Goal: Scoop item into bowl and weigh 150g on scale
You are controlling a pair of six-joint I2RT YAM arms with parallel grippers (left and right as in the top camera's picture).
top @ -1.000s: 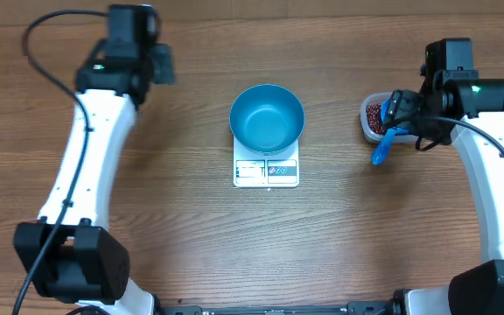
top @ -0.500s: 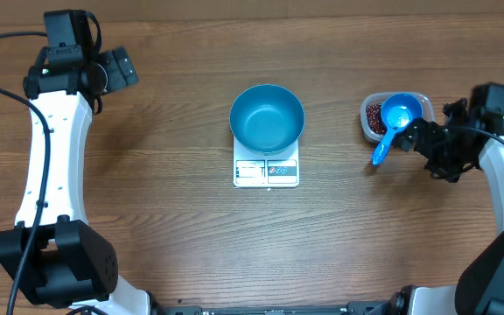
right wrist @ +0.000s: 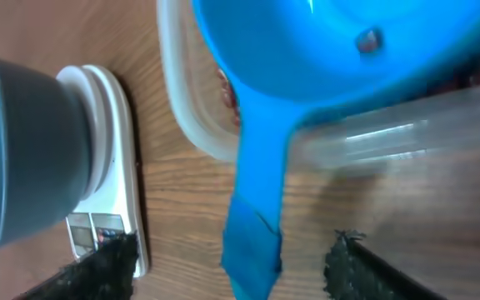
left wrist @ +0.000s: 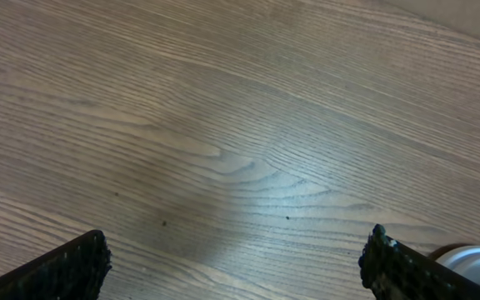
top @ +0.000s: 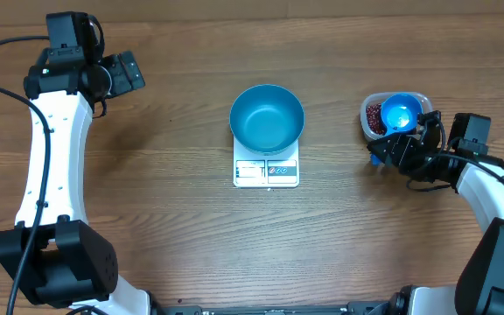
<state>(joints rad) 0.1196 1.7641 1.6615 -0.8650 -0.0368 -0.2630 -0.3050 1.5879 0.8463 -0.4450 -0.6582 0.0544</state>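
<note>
Red beans (top: 373, 115) prob. near R claw (top: 385, 154).

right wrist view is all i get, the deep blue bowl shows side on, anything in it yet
observer: No. From overhead, the round blue bowl on the small white square scale is empty, with no beans in it.
operator: and where's the left arm
observer: The left gripper is open over the bare wooden table, far off to the scale's left.
</note>
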